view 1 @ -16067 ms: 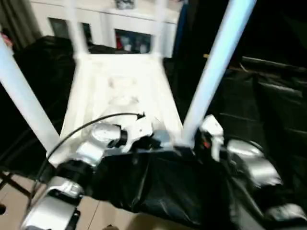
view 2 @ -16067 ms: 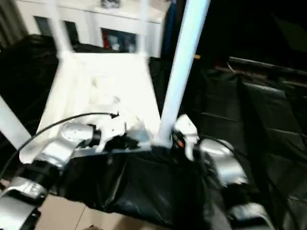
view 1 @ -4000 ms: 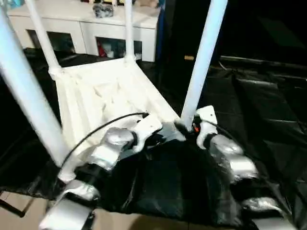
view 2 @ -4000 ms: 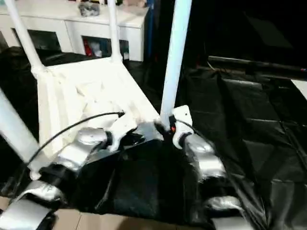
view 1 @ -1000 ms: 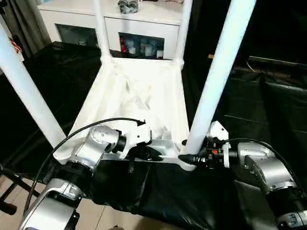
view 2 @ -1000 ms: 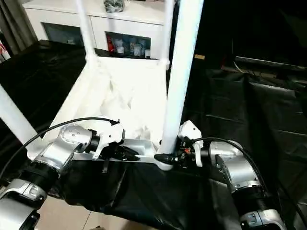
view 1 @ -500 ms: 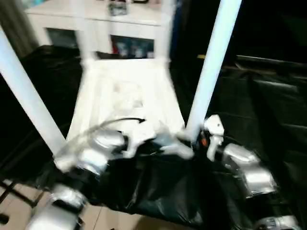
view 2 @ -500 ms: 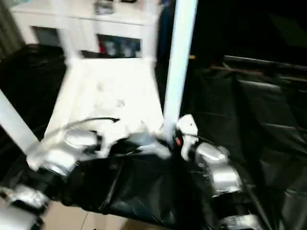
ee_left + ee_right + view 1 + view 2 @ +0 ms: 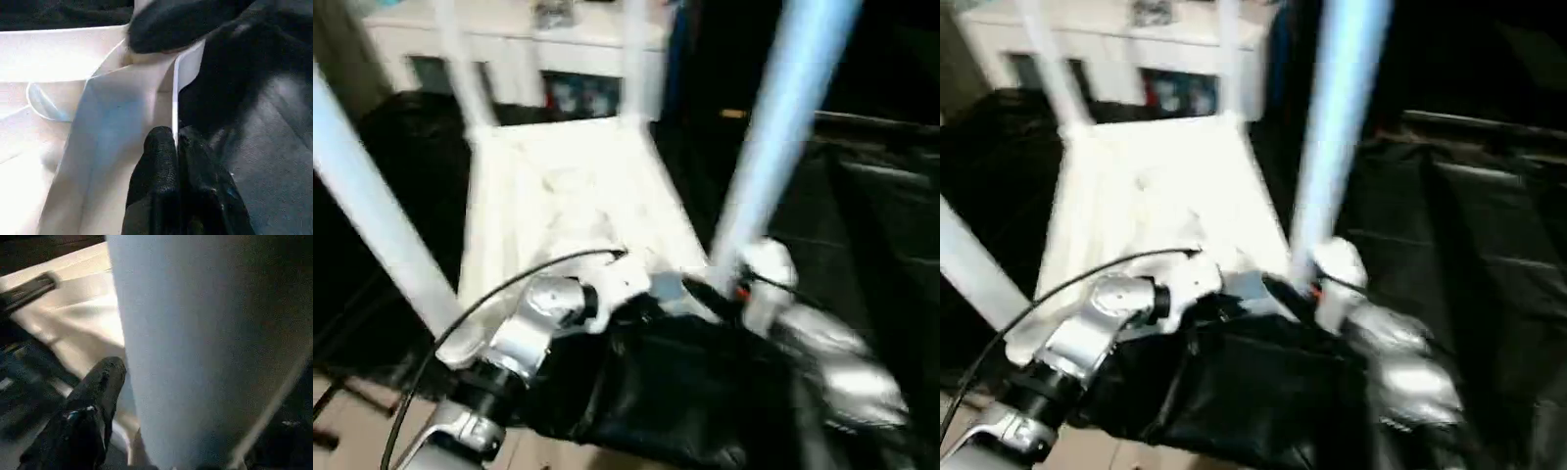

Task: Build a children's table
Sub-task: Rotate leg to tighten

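Black sheeting [image 9: 862,215] covers the surface under the work, and a white cabinet [image 9: 558,59] with glass doors stands behind it. On that sheeting I see the children's table [image 9: 568,196] lying upside down, ribbed underside facing up, its long axis running away from me toward the cabinet.

Going left to right, I count four legs, all standing up out of the corner sockets: the near left leg [image 9: 372,215], the far left leg [image 9: 460,69], the far right leg [image 9: 633,54], and the near right leg [image 9: 783,127].

My left end effector [image 9: 177,147] has its two fingers pressed together on the thin near rim [image 9: 174,103] of the top, pinching it close to the near right corner. My right end effector [image 9: 105,382] is at the foot of the near right leg, one black finger touching the leg's side just above its socket; it is partly spread, though I cannot tell whether it is moving.

As I judge it, the next move turns on that near right leg: it rises straight up from the right end effector, which is the nearer of the two, so any seating push should run down along the leg's axis.
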`<state>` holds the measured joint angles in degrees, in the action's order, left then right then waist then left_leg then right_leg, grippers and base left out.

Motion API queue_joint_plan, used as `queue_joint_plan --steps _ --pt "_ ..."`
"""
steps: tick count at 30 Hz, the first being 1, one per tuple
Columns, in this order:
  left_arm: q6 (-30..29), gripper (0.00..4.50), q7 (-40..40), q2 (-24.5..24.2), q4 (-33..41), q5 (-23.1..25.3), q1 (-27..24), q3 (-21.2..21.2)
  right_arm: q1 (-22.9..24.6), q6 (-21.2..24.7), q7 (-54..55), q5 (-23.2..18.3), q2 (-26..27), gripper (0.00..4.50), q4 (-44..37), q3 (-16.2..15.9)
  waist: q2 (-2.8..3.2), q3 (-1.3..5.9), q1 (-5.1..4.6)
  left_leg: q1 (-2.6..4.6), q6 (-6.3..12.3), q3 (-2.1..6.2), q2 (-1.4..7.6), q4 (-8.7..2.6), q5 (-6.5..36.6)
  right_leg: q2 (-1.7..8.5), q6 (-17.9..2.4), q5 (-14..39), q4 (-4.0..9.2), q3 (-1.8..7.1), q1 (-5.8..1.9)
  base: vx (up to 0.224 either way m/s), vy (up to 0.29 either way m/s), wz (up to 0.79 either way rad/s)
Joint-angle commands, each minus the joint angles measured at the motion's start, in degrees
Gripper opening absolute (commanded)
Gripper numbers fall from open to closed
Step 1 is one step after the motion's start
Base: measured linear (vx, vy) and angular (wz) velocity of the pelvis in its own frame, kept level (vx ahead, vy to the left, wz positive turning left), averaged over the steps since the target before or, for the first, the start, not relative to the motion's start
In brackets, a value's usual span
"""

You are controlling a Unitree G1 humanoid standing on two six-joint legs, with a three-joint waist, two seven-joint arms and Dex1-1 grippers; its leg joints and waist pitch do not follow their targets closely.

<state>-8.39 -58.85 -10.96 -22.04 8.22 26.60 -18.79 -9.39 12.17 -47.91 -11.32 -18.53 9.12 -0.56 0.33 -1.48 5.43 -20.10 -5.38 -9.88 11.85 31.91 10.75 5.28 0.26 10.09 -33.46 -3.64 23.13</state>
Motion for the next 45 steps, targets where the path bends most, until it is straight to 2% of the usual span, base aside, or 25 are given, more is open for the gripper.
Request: queue_joint_plan --steps 1,3,7,8,9,12,14,15,16,17,21,23,27,28,29,30,31,33,34,35,36,39,41,42,45 --pt "1.6 0.0 0.52 0.59 -0.71 -2.09 0.55 0.32 1.96 1.12 -5.88 -1.79 -0.87 3.57 -2.18 -2.7 -0.95 2.65 0.06 -0.33 6.38 -0.43 1.07 -2.85 8.64 2.26 -11.79 5.91 3.26 2.17 -3.11 0.0 0.0 0.0" --pt "3.1 0.0 -1.06 -0.18 -1.42 -2.44 0.85 0.14 3.48 0.92 -8.91 -2.56 -4.6 3.57 -3.31 -1.23 -0.96 2.48 0.16 -0.46 6.33 -0.41 0.96 -2.92 9.34 2.38 -11.27 8.96 3.62 2.05 -3.19 0.0 0.0 0.0" --pt "7.08 0.0 -4.27 -1.83 -3.79 -2.86 1.7 -0.32 6.03 2.46 -14.4 -6.03 -11.7 3.57 -4.48 4.49 -1.05 2.32 0.57 -0.18 6.21 -0.42 1.0 -2.99 12.08 2.43 -9.64 15.12 4.36 2.08 -2.98 0.0 0.0 0.0" --pt "8.79 0.0 -5.88 -2.41 -5.2 -3.27 2.29 -0.49 7.03 4.21 -15.91 -8.66 -14.32 3.57 -5.02 7.69 -1.25 2.34 0.46 -0.51 5.96 -0.29 1.01 -3.09 11.95 2.46 -9.23 15.84 4.27 1.99 -3.17 0.0 0.0 0.0" --pt "9.51 0.0 -6.98 -2.68 -5.85 -3.61 2.59 -0.55 7.44 5.07 -16.34 -9.94 -15.37 3.57 -5.11 9.28 -1.28 2.38 0.62 -0.27 6.1 -0.26 1.02 -3.01 12.13 2.45 -8.83 16.65 4.4 1.98 -3.07 0.0 0.0 0.0" --pt "12.06 0.0 -9.17 -2.92 -7.63 -4.63 3.49 -0.27 8.21 6.87 -16.21 -12.65 -17.14 3.57 -5.06 13.47 -1.34 2.36 0.53 -0.46 6.18 -0.29 0.93 -2.92 11.53 2.43 -8.88 16.86 4.38 1.91 -2.98 0.0 0.0 0.0" --pt "14.09 0.0 -14.53 -2.72 -8.86 -7.64 4.53 0.04 7.83 6.11 -12.65 -14.03 -17.05 3.57 -3.55 17.35 -1.18 2.42 0.58 -0.35 5.85 -0.34 0.89 -2.83 11.19 2.5 -9.0 17.12 4.44 1.88 -2.88 0.0 0.0 0.0" --pt "14.42 0.0 -15.75 -2.68 -9.08 -8.28 4.71 0.06 7.63 5.83 -11.84 -14.16 -16.87 3.57 -3.09 17.84 -1.18 2.5 0.68 -0.26 5.66 -0.33 0.93 -2.81 10.62 2.51 -9.36 16.45 4.29 1.86 -2.84 0.0 0.0 0.0" --pt "14.19 0.0 -16.93 -2.68 -9.14 -8.78 4.81 -0.02 7.2 5.76 -10.11 -13.92 -16.17 3.57 -2.93 18.12 -0.79 2.56 0.72 -0.15 5.58 -0.34 0.96 -2.77 10.39 2.48 -9.73 15.66 4.18 1.87 -2.8 0.0 0.0 0.0" --pt "13.93 0.0 -17.64 -2.68 -9.19 -9.05 4.87 -0.09 6.94 5.82 -8.97 -13.78 -15.7 3.57 -2.93 18.26 -0.97 2.53 0.68 -0.16 5.54 -0.42 0.99 -2.75 10.19 2.44 -10.0 15.0 4.17 1.89 -2.75 0.0 0.0 0.0" --pt "18.7 0.0 -18.54 -2.42 -12.22 -9.17 6.05 -0.42 6.18 4.42 -3.43 -10.82 -11.71 3.57 -4.07 15.5 -0.47 2.78 1.31 0.01 5.28 -0.55 0.96 -2.52 9.03 2.34 -10.85 12.27 3.63 1.82 -2.76 0.0 0.0 0.0" --pt "21.81 0.0 -15.7 -2.96 -14.95 -7.33 7.05 -0.17 5.58 4.18 -1.08 -9.86 -8.8 3.57 -5.06 13.56 -0.24 2.74 1.44 -0.27 5.3 -0.49 0.94 -2.53 9.1 2.41 -10.74 12.08 3.55 1.79 -2.91 0.0 0.0 0.0" --pt "22.86 0.0 -12.94 -5.06 -16.33 -5.18 7.27 0.91 3.13 2.38 3.65 -7.57 -4.41 3.57 -3.76 11.08 -0.35 2.6 0.92 -0.5 3.64 -0.25 0.9 -2.87 10.59 2.68 -8.43 17.23 3.83 1.8 -2.8 0.0 0.0 0.0" --pt "22.77 0.44 -13.2 -5.3 -16.23 -5.3 7.18 1.14 2.89 2.27 4.12 -7.39 -4.04 3.62 -3.66 10.85 -0.19 2.58 0.86 -0.42 3.22 -0.21 0.92 -2.98 10.8 2.68 -8.41 17.6 3.84 1.85 -2.68 0.0 0.0 0.0" --pt "22.75 0.44 -13.74 -6.04 -15.4 -5.8 6.72 1.88 2.29 2.14 5.12 -7.0 -3.15 3.62 -3.5 10.23 -0.46 2.53 0.72 -0.51 3.18 -0.23 0.92 -3.02 10.97 2.67 -8.41 17.48 3.85 1.87 -2.77 0.0 0.0 0.0" --pt "22.34 0.44 -14.5 -6.76 -14.56 -6.58 6.3 2.61 1.69 1.77 6.14 -6.46 -2.35 3.62 -3.19 9.63 -0.21 2.54 0.67 -0.41 2.88 -0.22 0.91 -3.03 11.17 2.67 -8.69 16.91 3.77 1.93 -2.72 0.0 0.0 0.0" --pt "21.09 0.62 -15.41 -7.68 -13.03 -7.37 5.68 3.23 1.06 1.28 7.05 -5.9 -1.64 3.62 -2.82 9.14 -0.76 2.5 0.53 -0.49 2.71 -0.27 0.92 -3.08 11.27 2.66 -8.97 16.28 3.72 1.92 -2.76 0.0 0.0 0.0" --pt "19.09 0.74 -16.35 -9.01 -10.6 -8.69 4.81 4.04 0.03 1.05 8.35 -5.49 -0.53 3.62 -2.34 8.75 -0.22 2.68 0.29 -0.42 2.11 -0.09 1.09 -3.14 10.75 2.77 -9.99 14.18 3.12 1.98 -2.75 0.0 0.0 0.0" --pt "18.22 0.86 -16.69 -9.54 -9.58 -9.24 4.45 4.37 -0.39 1.0 8.86 -5.36 -0.08 3.62 -2.15 8.62 -0.23 2.58 -0.01 -0.36 2.09 -0.21 1.05 -3.13 10.56 2.54 -10.74 12.48 3.08 1.96 -2.65 0.0 0.0 0.0" --pt "14.8 0.86 -16.8 -10.66 -6.24 -10.74 3.47 5.26 -1.13 1.06 9.37 -5.15 0.82 3.62 -2.15 7.91 -1.05 2.55 -0.07 -0.29 2.31 -0.32 1.08 -3.09 10.56 2.48 -11.04 11.87 3.05 1.95 -2.65 0.0 0.0 0.0" --pt "14.8 0.86 -16.8 -10.66 -6.24 -10.74 3.47 5.26 -1.13 1.06 9.37 -5.15 0.82 3.62 -2.15 7.91 -0.8 2.53 -0.07 -0.43 2.23 -0.19 1.13 -3.1 10.34 2.59 -11.6 10.98 2.56 1.99 -2.81 0.0 0.0 0.0" --pt "4.83 0.86 -20.22 -13.79 2.9 -14.1 0.66 5.18 -1.93 1.37 8.67 -5.05 2.14 3.62 -3.11 5.53 -0.62 2.4 -0.27 -0.11 2.84 -0.42 1.15 -3.02 9.17 2.33 -13.13 7.86 2.23 2.07 -2.7 0.0 0.0 0.0" --pt "3.86 0.86 -20.95 -14.39 3.83 -14.09 0.26 4.7 -1.96 1.55 8.39 -5.18 2.25 3.62 -3.35 5.16 -0.63 2.32 -0.3 -0.1 3.13 -0.49 1.02 -2.93 8.53 2.24 -13.23 7.12 2.24 2.12 -2.75 0.0 0.0 0.0" --pt "2.98 0.86 -22.26 -15.43 4.81 -13.71 -0.43 3.69 -1.78 1.74 7.9 -5.34 2.23 3.62 -3.91 4.55 -1.02 2.27 -0.16 -0.16 3.35 -0.47 1.01 -2.97 8.43 2.32 -12.99 7.71 2.2 2.16 -2.83 0.0 0.0 0.0" --pt "2.03 0.86 -23.19 -16.88 5.83 -12.57 -1.42 2.33 -1.29 2.31 6.95 -6.01 2.15 3.62 -4.99 3.73 -0.76 2.19 -0.2 -0.03 2.47 -0.41 1.05 -3.1 9.56 2.36 -12.08 9.38 2.41 2.22 -2.84 0.0 0.0 0.0"
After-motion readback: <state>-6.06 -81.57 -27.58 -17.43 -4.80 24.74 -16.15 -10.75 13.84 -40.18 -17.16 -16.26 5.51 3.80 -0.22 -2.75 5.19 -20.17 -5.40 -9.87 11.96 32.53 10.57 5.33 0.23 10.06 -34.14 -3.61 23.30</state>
